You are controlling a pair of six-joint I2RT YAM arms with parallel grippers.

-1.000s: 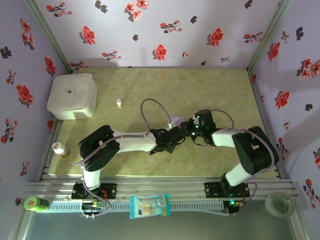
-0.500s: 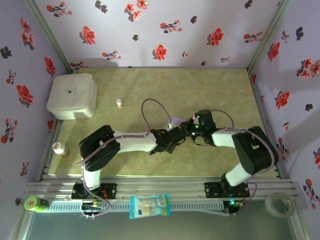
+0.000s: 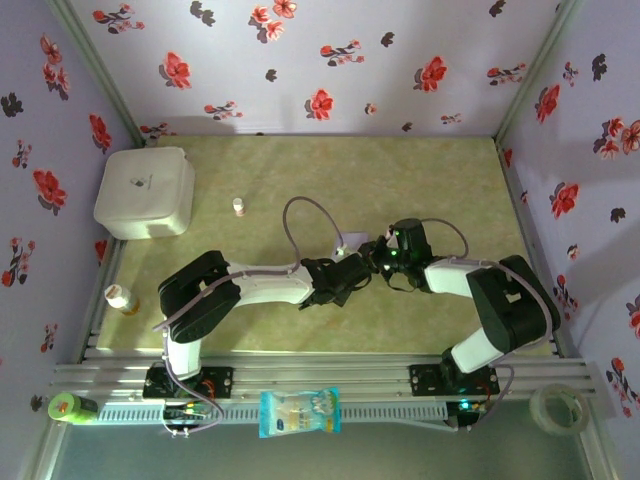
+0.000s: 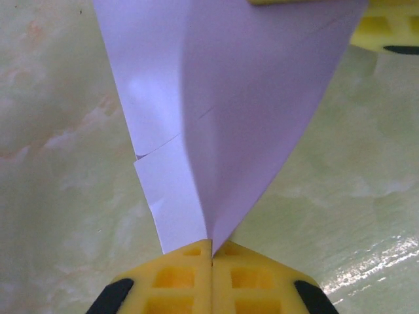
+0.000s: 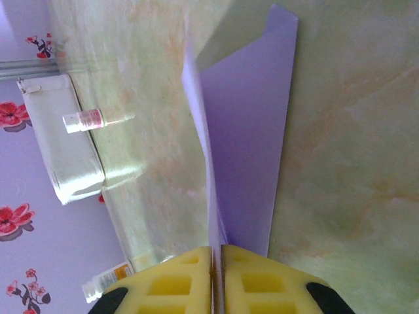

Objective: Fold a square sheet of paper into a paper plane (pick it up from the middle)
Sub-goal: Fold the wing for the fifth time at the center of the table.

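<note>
Pale-lilac and thin, the folded sheet of paper point(image 4: 249, 98) sits between the two hands over the middle of the mottled yellow-green counter point(image 3: 430, 175). In the top view it shows as a small pale flap point(image 3: 352, 241) just beyond the point where the arms meet. The left hand point(image 4: 211, 245) has its yellow pads pressed together on the sheet's narrow lower tip, and the paper fans out wide from there with a crease running up it. The right hand point(image 5: 217, 250) pinches an edge of the same sheet point(image 5: 249, 131) between pads that stand almost together, the paper rising edge-on from the slit. Well apart, at the far left corner, stands a white rounded plastic box point(image 3: 145, 192), with a small white bottle point(image 3: 238, 206) near it. A blue-and-white plastic packet point(image 3: 299, 412) lies on the front rail between the arm bases.
</note>
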